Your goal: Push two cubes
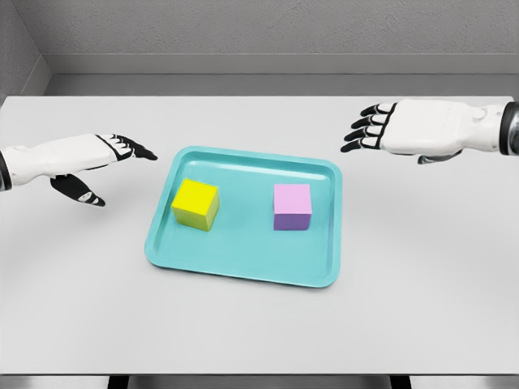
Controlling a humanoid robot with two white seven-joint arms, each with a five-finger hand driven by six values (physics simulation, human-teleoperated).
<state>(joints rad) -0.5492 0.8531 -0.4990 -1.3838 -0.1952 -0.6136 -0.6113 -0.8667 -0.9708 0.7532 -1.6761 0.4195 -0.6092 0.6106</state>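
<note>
Both cubes look light and rigid, likely to slide easily on the smooth tray (243, 271); a flat push on their outer faces seems best. The yellow cube (195, 204) sits left of centre, the purple cube (292, 207) right of centre, well apart. The left hand (85, 166) and right hand (397, 128) hover open-fingered, holding nothing.

White table (422, 267) carries teal tray (243, 271) at centre
</note>
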